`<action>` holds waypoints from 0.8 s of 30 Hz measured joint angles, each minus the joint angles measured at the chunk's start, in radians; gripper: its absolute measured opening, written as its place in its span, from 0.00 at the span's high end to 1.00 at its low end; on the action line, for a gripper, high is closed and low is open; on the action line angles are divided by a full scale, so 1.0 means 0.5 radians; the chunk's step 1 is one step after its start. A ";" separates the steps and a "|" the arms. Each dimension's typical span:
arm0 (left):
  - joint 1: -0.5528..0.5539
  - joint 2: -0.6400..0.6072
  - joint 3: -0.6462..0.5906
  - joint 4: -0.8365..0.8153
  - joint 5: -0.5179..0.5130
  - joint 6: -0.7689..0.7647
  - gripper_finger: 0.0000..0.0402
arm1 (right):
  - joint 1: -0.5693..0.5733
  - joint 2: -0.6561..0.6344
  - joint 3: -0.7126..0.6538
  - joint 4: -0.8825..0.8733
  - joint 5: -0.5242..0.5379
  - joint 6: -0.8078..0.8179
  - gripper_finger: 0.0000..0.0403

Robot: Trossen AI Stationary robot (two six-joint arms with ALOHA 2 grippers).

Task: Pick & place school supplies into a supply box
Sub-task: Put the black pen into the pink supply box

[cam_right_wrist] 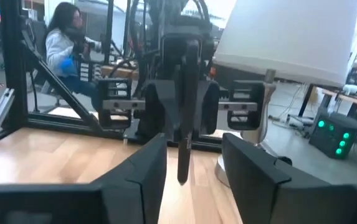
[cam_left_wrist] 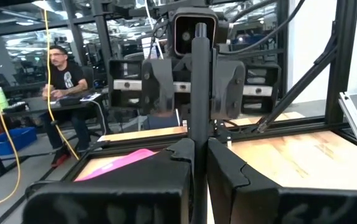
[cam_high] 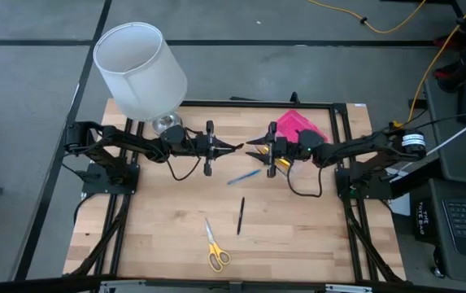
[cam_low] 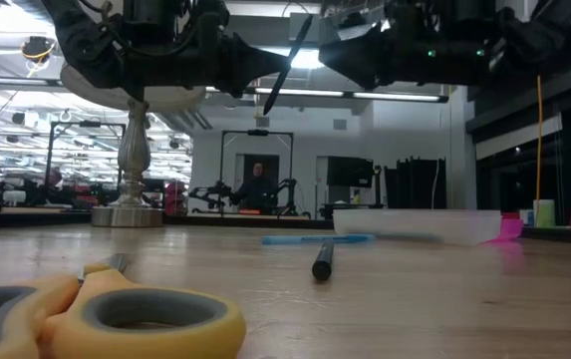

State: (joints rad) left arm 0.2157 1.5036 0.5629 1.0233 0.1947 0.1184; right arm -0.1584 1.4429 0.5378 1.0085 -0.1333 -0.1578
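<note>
The wooden bench [cam_high: 298,236] carries a white lamp [cam_high: 141,69] at its far left corner and a pink-lidded supply box [cam_high: 302,126] at the far right, lying partly under the right arm. The two dark arms reach in from either side and meet nose to nose above the middle of the bench. The left gripper [cam_high: 234,148] has its jaws pressed together on a black pen [cam_low: 285,68], which hangs tilted in the air between the two grippers. The right gripper [cam_high: 253,146] faces it with jaws spread wide, one on either side of the pen's free end and not touching it in the right wrist view.

Yellow-handled scissors [cam_high: 215,247] lie near the front edge of the bench. A second black pen [cam_high: 240,215] lies on the wood in the middle, and a blue pen [cam_high: 243,176] lies just beyond it, below the grippers. A person sits at a desk in the room behind.
</note>
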 joint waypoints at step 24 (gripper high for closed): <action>0.000 0.000 0.001 0.011 0.002 0.001 0.97 | 0.029 0.337 0.344 0.014 -0.105 -0.044 0.63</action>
State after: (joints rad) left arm 0.2157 1.5036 0.5632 1.0290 0.1955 0.1188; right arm -0.1441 1.6115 0.7097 1.0154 -0.1859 -0.1797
